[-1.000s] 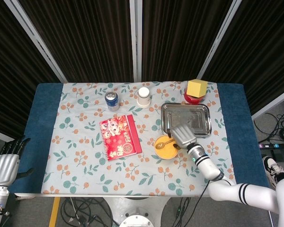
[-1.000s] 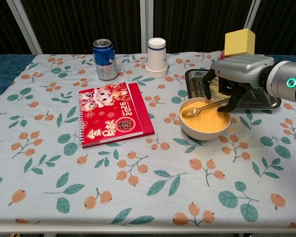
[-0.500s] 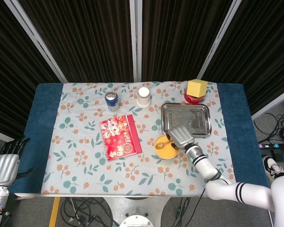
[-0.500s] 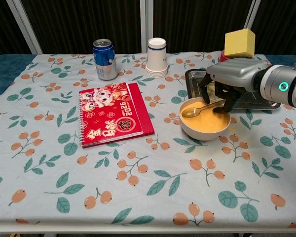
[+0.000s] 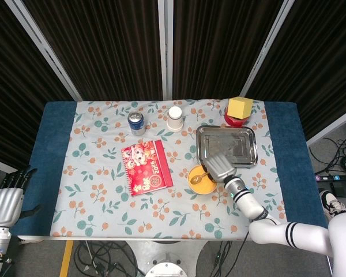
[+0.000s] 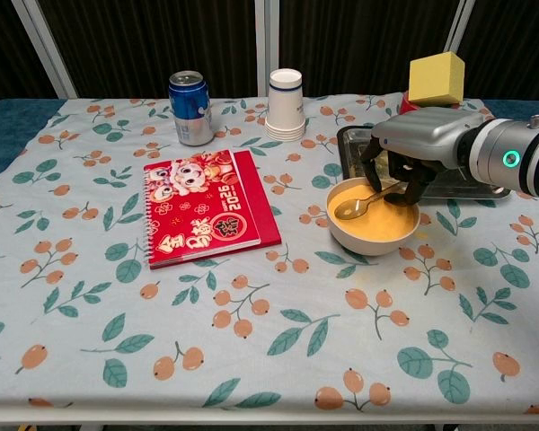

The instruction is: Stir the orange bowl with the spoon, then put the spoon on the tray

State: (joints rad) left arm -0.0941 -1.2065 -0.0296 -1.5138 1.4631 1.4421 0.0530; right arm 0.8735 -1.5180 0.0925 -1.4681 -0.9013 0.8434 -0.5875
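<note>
Right hand point(image 6: 411, 153) curls its fingers around the spoon point(image 6: 359, 206) handle, bowl end dipped in the orange bowl point(image 6: 374, 218).

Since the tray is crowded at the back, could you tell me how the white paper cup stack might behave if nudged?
The white paper cup stack stands upright and tall on a narrow base, so it would probably tip rather than slide. It looks like thin paper, likely light and easily crushed. Tipped over, its round shape may roll.
</note>
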